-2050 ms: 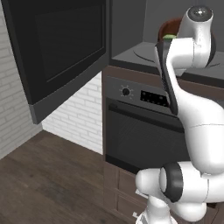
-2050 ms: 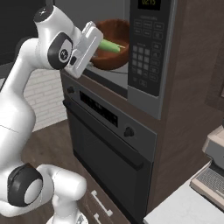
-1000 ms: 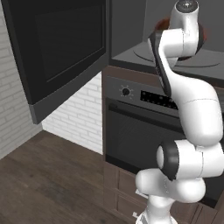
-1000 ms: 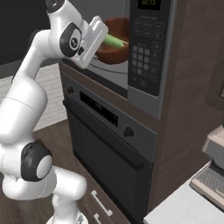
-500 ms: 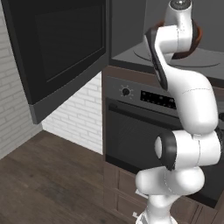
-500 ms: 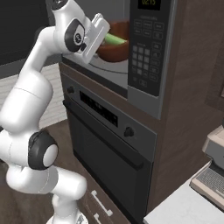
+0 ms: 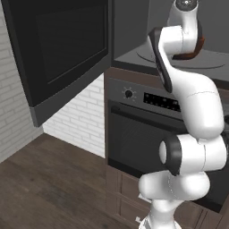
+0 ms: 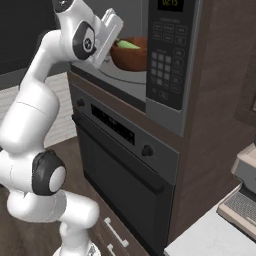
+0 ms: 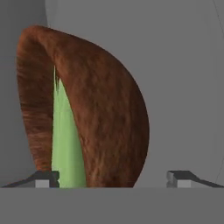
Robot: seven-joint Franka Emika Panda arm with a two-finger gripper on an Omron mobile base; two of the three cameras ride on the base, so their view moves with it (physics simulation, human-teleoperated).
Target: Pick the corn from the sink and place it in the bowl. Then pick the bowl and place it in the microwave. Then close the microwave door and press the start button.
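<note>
The reddish-brown bowl point(image 8: 134, 56) sits on the round turntable point(image 8: 116, 75) inside the microwave point(image 8: 169, 60), with the green-husked corn point(image 8: 127, 44) lying in it. My gripper point(image 8: 118, 36) is open just in front of the bowl's near rim. In the hand view the bowl point(image 9: 109, 113) appears rolled on its side with the corn point(image 9: 65, 140) inside, and my gripper point(image 9: 113, 177) has its fingertips point(image 9: 43, 177) spread wide. A sliver of the bowl point(image 7: 199, 46) shows behind my arm. The microwave door point(image 7: 58, 53) stands swung wide open to the left.
A dark oven point(image 8: 120, 165) with a knob point(image 7: 129, 93) and display strip sits directly beneath the microwave. A brown cabinet wall point(image 8: 220, 100) rises to the right, with a grey appliance point(image 8: 245, 195) on the light counter. White brick wall point(image 7: 85, 116) and wooden floor lie left.
The arm's upper links have swung up and straightened. The hand has risen a little near the bowl's rim, while the bowl with the corn has settled level onto the turntable.
</note>
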